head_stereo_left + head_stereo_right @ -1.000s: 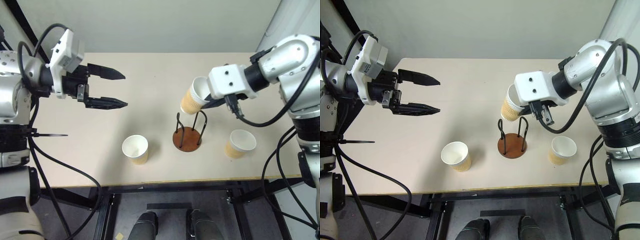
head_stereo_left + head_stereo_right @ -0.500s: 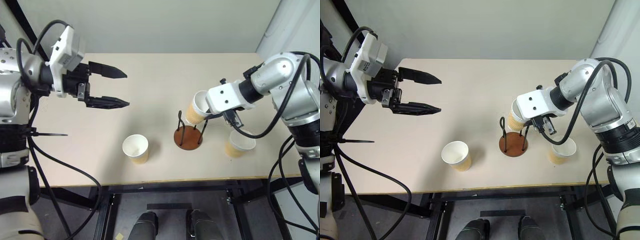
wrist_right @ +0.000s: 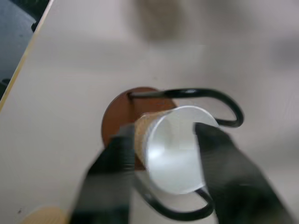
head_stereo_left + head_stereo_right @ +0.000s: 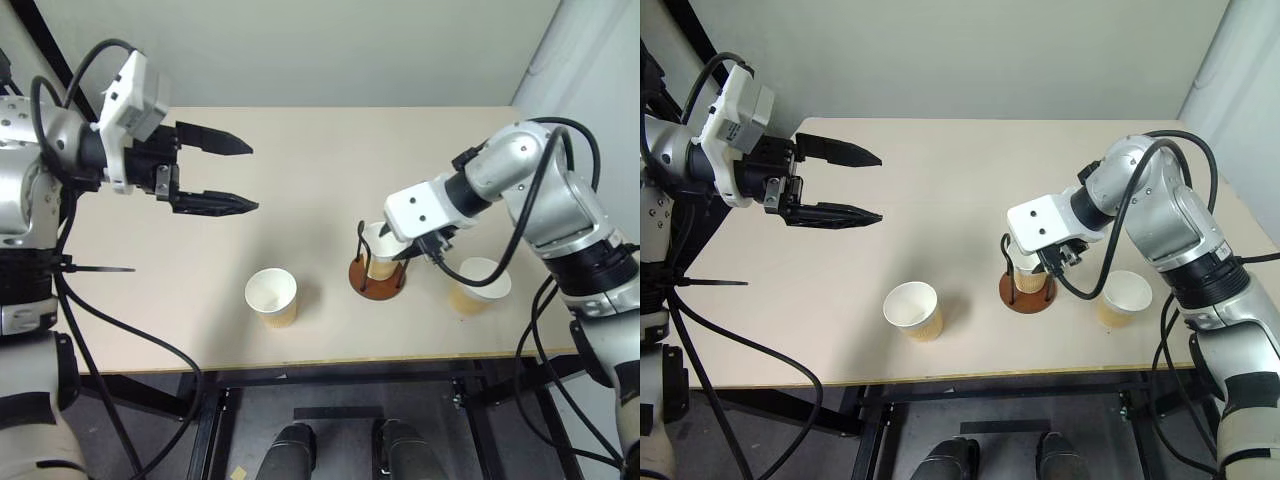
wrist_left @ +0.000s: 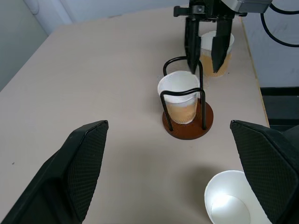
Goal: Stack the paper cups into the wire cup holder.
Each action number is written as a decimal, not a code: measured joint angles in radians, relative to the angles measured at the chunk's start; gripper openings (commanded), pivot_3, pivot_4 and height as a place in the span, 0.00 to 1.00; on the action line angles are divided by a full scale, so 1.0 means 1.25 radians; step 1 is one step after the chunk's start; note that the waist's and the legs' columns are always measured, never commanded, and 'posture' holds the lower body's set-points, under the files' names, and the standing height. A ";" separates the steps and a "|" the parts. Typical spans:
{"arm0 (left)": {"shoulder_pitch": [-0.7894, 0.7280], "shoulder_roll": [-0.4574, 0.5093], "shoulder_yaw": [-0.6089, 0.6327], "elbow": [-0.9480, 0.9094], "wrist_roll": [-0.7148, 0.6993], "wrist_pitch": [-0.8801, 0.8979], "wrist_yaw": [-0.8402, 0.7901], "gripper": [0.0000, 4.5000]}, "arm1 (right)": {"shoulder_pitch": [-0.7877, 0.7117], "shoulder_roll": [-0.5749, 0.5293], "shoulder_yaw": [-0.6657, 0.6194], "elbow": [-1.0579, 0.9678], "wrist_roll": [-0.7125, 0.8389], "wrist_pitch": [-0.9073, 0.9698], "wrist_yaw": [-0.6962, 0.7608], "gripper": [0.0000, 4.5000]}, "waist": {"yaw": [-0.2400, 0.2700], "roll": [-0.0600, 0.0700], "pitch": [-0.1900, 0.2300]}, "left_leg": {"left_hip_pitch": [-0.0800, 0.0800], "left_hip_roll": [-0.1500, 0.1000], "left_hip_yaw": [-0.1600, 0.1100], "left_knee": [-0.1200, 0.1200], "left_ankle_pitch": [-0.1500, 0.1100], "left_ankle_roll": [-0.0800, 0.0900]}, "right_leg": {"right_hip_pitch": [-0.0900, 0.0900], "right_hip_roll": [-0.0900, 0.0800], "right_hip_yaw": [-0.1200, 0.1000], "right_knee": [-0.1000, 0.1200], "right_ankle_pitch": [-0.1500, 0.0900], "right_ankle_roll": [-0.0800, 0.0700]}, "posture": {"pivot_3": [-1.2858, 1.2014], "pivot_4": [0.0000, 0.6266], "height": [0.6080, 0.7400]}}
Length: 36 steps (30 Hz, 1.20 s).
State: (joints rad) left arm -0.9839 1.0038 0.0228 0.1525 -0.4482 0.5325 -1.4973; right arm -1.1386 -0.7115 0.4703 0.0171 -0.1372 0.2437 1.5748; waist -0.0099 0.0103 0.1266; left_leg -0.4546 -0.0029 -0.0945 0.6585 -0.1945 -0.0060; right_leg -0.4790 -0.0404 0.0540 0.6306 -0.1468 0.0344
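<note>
One paper cup (image 5: 180,99) stands upright inside the wire cup holder (image 4: 377,281), between its black wire loops. Right above the cup is my right gripper (image 5: 205,70), open: one finger sits by the cup's outer wall and the other over its mouth, as the right wrist view shows. A second paper cup (image 4: 272,297) stands on the table left of the holder, and a third cup (image 4: 480,285) stands right of it. My left gripper (image 4: 250,178) hangs open and empty, high above the table's left part.
The beige table (image 4: 300,150) ends in a front edge just below the cups. A pale wall runs behind the table.
My right gripper came down and to the left with its cup, set the cup into the holder and opened its fingers. The left arm has kept still.
</note>
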 measured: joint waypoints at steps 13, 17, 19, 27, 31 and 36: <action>0.004 0.000 0.004 -0.003 -0.002 0.007 0.014 1.00 | -0.018 0.022 -0.026 0.046 0.004 0.022 -0.084 0.82 | 0.000 0.000 0.000 | 0.000 0.000 0.000 0.000 0.000 0.000 | 0.000 0.000 0.000 0.000 0.000 0.000 | 0.52 0.24 1.00; 0.003 -0.002 0.002 -0.003 -0.002 0.007 0.014 1.00 | 0.010 -0.046 -0.049 0.002 0.025 0.059 -0.061 0.82 | 0.006 0.000 0.000 | -0.001 0.000 0.000 0.000 0.000 0.000 | 0.000 0.000 0.000 -0.001 0.000 0.000 | 0.52 0.24 1.00; 0.002 -0.001 0.003 0.001 -0.002 0.006 0.013 1.00 | 0.062 -0.123 -0.067 -0.053 0.052 0.095 -0.017 0.82 | 0.011 -0.001 0.000 | -0.001 0.000 0.000 0.000 -0.001 0.000 | 0.001 0.000 0.000 -0.003 0.000 0.000 | 0.52 0.24 1.00; -0.007 -0.022 -0.006 0.012 0.000 -0.009 0.004 1.00 | 0.240 -0.340 -0.125 -0.145 0.098 0.129 0.028 0.82 | 0.008 -0.001 0.000 | 0.000 0.000 0.001 0.002 -0.002 0.000 | 0.003 0.000 0.001 -0.001 -0.001 0.002 | 0.52 0.24 1.00; -0.021 -0.033 -0.015 0.021 -0.001 -0.013 -0.009 1.00 | 0.330 -0.393 -0.162 -0.208 0.131 0.151 0.028 0.82 | 0.005 -0.001 0.000 | 0.001 0.000 0.000 0.003 -0.002 0.000 | 0.004 0.001 0.001 -0.002 -0.001 0.003 | 0.52 0.24 1.00; -0.042 -0.039 -0.024 0.030 0.000 -0.018 -0.023 1.00 | 0.401 -0.423 -0.197 -0.250 0.152 0.169 0.012 0.82 | 0.006 -0.001 0.000 | 0.001 0.000 0.000 0.004 -0.002 0.000 | 0.005 0.001 0.002 -0.003 -0.001 0.004 | 0.52 0.24 1.00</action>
State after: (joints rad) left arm -1.0364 0.9550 -0.0068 0.1899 -0.4487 0.5099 -1.5265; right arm -0.6371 -1.2401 0.2235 -0.2956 0.0533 0.4555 1.5897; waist -0.0026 0.0093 0.1264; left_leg -0.4534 -0.0035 -0.0940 0.6634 -0.1973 -0.0058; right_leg -0.4723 -0.0391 0.0564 0.6274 -0.1483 0.0388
